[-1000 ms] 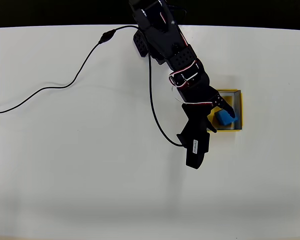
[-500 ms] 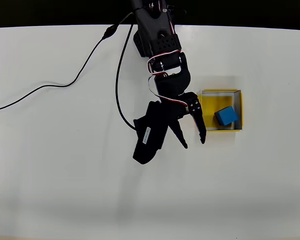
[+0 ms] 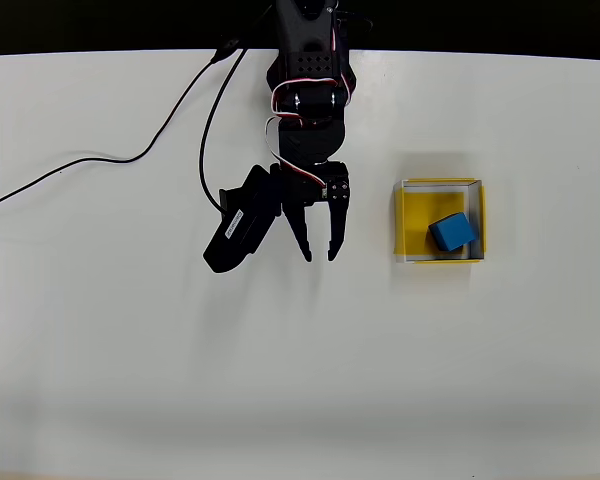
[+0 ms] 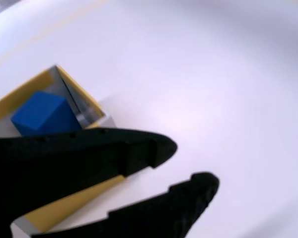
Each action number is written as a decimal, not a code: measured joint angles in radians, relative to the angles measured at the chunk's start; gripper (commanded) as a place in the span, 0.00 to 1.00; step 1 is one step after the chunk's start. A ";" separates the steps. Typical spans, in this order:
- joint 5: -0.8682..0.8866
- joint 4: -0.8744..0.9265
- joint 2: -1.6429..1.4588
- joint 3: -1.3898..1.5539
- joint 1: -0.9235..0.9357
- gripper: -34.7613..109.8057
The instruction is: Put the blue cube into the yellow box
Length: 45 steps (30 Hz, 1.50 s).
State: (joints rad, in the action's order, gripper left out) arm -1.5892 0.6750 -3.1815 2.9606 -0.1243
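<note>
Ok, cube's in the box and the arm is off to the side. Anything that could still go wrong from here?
Little, I think. The blue cube lies inside the yellow box, toward its lower right corner in the overhead view, and the open gripper hangs apart from the box, on its left. Two small risks: the cable trails across the table beside the arm and could snag; a swing to the right could nudge the light box.

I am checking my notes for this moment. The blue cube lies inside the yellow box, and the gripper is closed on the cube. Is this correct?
Not quite. The blue cube does lie inside the yellow box, but the gripper is not closed on it. The overhead view shows the gripper over bare table to the left of the box, its fingers apart and holding nothing.
</note>
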 measured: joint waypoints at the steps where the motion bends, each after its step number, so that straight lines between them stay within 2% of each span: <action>1: 0.000 0.026 -0.026 0.023 0.000 0.30; 6: -0.006 0.172 -0.112 0.083 -0.005 0.28; 19: -0.035 0.357 -0.133 0.156 0.037 0.24; 29: -0.069 0.649 -0.133 0.156 0.064 0.24; 35: 0.009 0.666 -0.133 0.156 0.083 0.24; 45: 0.015 0.666 -0.135 0.156 0.057 0.24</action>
State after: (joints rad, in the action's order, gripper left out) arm -1.5739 1.3407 -3.3165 3.1170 -0.0675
